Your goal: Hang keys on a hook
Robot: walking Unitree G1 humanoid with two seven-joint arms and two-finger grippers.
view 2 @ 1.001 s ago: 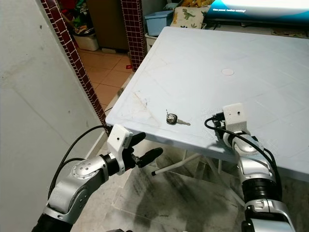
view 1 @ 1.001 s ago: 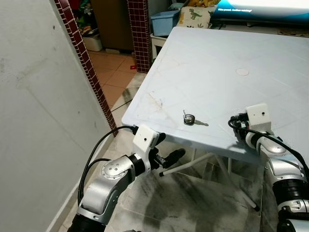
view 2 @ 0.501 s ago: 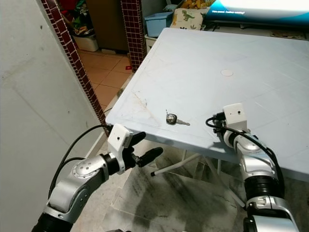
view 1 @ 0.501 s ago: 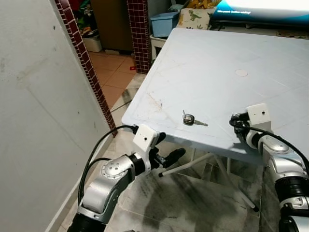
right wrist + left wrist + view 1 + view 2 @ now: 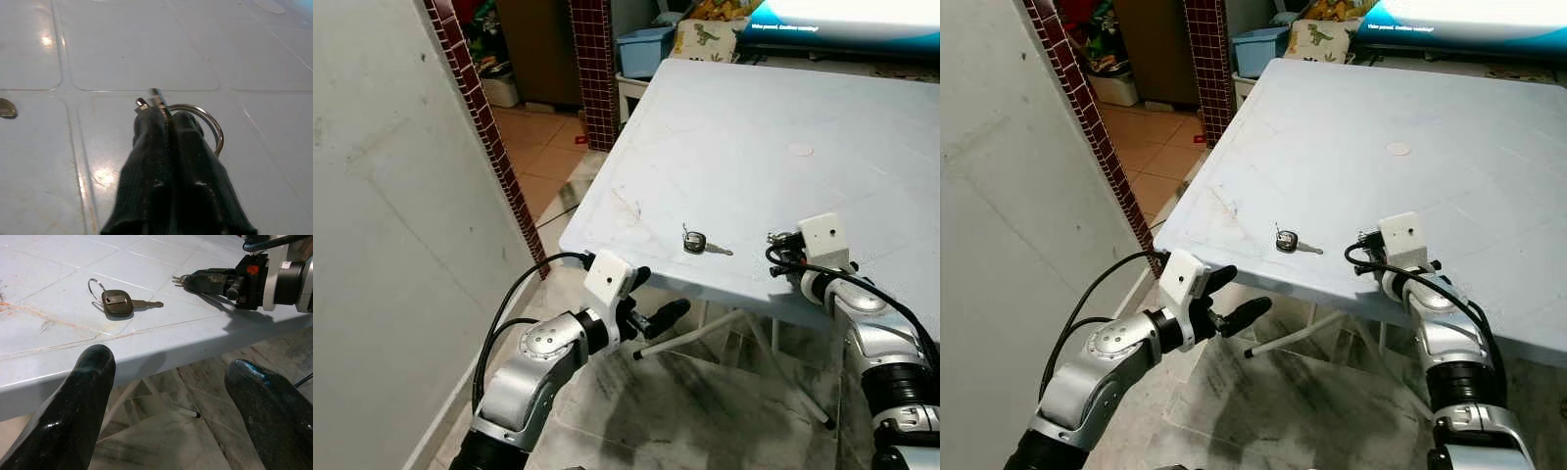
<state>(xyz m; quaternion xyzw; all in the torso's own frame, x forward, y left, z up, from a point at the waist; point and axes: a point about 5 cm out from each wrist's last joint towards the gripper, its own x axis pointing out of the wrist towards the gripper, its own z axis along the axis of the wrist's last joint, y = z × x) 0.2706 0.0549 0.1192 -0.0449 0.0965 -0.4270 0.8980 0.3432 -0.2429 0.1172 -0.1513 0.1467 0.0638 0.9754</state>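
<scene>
The right gripper [image 5: 168, 115] was seen low over the pale blue plastic table [image 5: 744, 127], near its front edge, its two black fingers [image 5: 146, 147] pressed flat together. A small set of keys [image 5: 155, 98] was pinched between the tips, with the key ring [image 5: 210, 125] standing out to one side; the grip was judged to have been taken at the tips so that the ring would be left free for a hook. A second, black-headed key [image 5: 697, 241] with its own ring lay flat on the table, just to the left of the gripper and apart from it. The left gripper [image 5: 171, 396] was held in front of the table edge, its fingers spread wide and nothing between them, probably kept out of the way. A grey wall [image 5: 391, 245] edged with dark red tiles was seen to the left. No hook could be made out.
</scene>
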